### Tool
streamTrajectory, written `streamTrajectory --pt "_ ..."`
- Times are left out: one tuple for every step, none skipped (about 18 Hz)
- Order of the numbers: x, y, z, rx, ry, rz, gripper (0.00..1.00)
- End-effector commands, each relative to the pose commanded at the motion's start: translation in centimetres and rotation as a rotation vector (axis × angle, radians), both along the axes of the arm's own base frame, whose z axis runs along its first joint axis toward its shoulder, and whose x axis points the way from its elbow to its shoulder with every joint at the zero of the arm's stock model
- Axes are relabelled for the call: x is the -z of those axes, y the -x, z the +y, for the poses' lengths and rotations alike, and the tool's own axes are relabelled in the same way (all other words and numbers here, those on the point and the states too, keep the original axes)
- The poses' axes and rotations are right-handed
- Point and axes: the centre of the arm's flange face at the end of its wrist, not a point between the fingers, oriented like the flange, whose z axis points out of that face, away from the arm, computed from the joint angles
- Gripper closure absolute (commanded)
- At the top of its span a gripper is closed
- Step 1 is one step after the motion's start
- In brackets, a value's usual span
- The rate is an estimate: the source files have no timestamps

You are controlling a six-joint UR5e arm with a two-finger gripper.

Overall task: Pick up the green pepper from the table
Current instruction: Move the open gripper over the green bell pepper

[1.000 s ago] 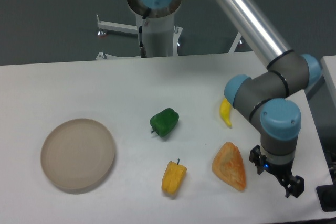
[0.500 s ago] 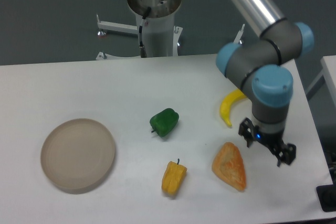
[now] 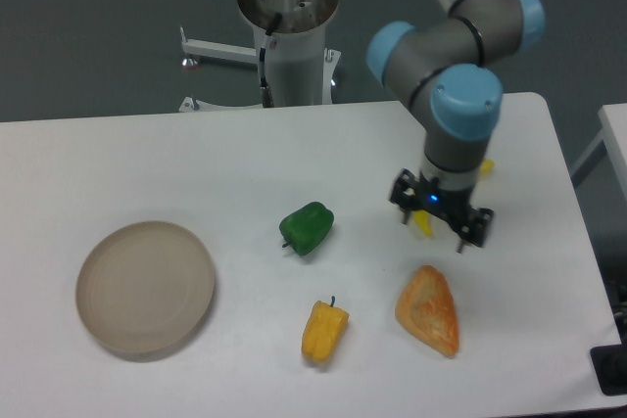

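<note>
The green pepper [image 3: 308, 228] lies on the white table [image 3: 196, 163] near its middle, glossy and dark green, with its short stem pointing to the lower left. My gripper [image 3: 439, 225] hangs open and empty above the table, well to the right of the pepper and apart from it. Its two black fingers point down, spread over a yellow banana-like piece [image 3: 422, 221] that the wrist mostly hides.
A round beige plate [image 3: 145, 286] sits at the front left. A yellow pepper [image 3: 324, 331] lies in front of the green one. An orange wedge-shaped piece [image 3: 429, 309] lies just below my gripper. The arm's base column [image 3: 290, 46] stands behind the table.
My gripper has moved up and to the left, from near the front right corner to above the yellow banana-like piece, closer to the green pepper. The objects have not moved.
</note>
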Motion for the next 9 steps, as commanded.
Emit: streamTrajectory --pt "0.4 -0.7 -0.1 0.006 -0.002 -0.007 0.0" --pt "0.8 -1.5 -0.3 0.013 -0.003 -0.008 0.0" --pt "2.0 -2.7 -0.4 0.026 0.005 -0.015 0.0" --pt "2.8 -4.1 -0.2 0.043 -0.001 -0.017 0.0" --pt "3.5 -4.7 -0.3 0.044 -0.005 -0.019 0.0" --pt "3.7 -5.4 -0.9 0.035 -0.004 -0.023 0.0" --pt "3.8 -6.1 -0.9 0.041 -0.006 -0.023 0.0" --pt "3.9 -6.8 -0.8 0.049 -0.005 -0.028 0.0" --pt "4.2 -7.3 -0.8 0.052 0.0 -0.033 0.0"
